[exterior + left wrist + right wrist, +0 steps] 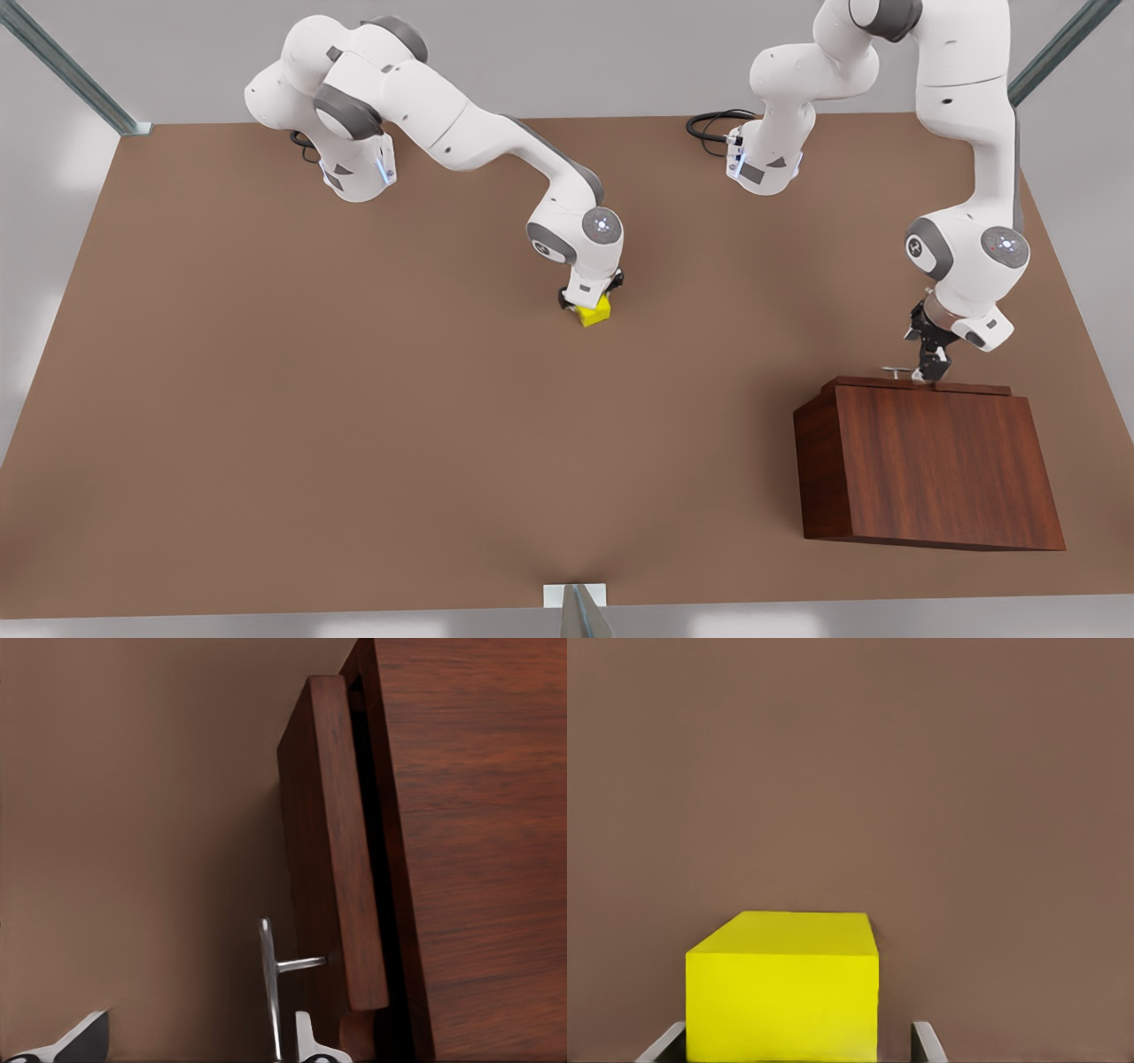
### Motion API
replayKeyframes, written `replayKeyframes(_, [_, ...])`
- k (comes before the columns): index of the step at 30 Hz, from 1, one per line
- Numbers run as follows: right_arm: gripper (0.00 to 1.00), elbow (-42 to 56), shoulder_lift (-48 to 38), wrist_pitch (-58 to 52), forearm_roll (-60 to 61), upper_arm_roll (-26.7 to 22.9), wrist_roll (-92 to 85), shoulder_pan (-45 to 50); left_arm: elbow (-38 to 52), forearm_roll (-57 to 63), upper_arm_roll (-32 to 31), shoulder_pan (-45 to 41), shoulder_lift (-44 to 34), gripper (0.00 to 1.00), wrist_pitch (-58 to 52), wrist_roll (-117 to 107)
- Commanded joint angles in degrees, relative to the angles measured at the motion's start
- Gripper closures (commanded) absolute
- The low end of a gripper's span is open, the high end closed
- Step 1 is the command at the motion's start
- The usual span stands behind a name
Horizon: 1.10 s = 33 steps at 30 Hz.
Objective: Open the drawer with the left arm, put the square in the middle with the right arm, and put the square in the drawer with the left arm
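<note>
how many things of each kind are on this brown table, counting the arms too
White jointed robot arms with black two-finger grippers: 2, the left gripper at the thin silver bar handle, the right gripper at the cube
Small bright yellow cubes: 1
Dark reddish-brown wood-grain cabinets with a drawer: 1
Total: 4

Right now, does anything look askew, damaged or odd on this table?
Nothing stands out. The drawer is pulled slightly out of the cabinet, with the left gripper at its handle. The right gripper straddles the yellow cube, with gaps beside it, on the table.
</note>
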Motion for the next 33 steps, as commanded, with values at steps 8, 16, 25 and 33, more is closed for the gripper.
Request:
replayKeyframes(8, [0.0, 0.3, -19.8, -12.9, 5.3, 0.4, -0.3, -18.3, 0.0, 0.1, 0.3, 0.2, -1.8, 0.0, -4.6, 0.3])
replayKeyframes(16, [0.0, -4.4, -37.5, -34.6, 6.3, -10.5, -38.6, -46.7, -0.1, 0.7, 1.3, 0.3, -3.2, 0.0, -9.2, 0.8])
replayKeyframes(25, [0.0, 3.9, -28.5, -27.7, 8.1, -12.7, -44.8, -46.5, -0.2, 1.3, 1.7, 0.3, -3.7, 0.0, -12.1, 0.8])
replayKeyframes(33, [0.0, 3.9, -28.3, -27.7, 7.8, -11.6, -44.4, -46.2, -1.8, 1.4, 1.9, 0.3, -5.8, 0.0, -14.0, 0.8])
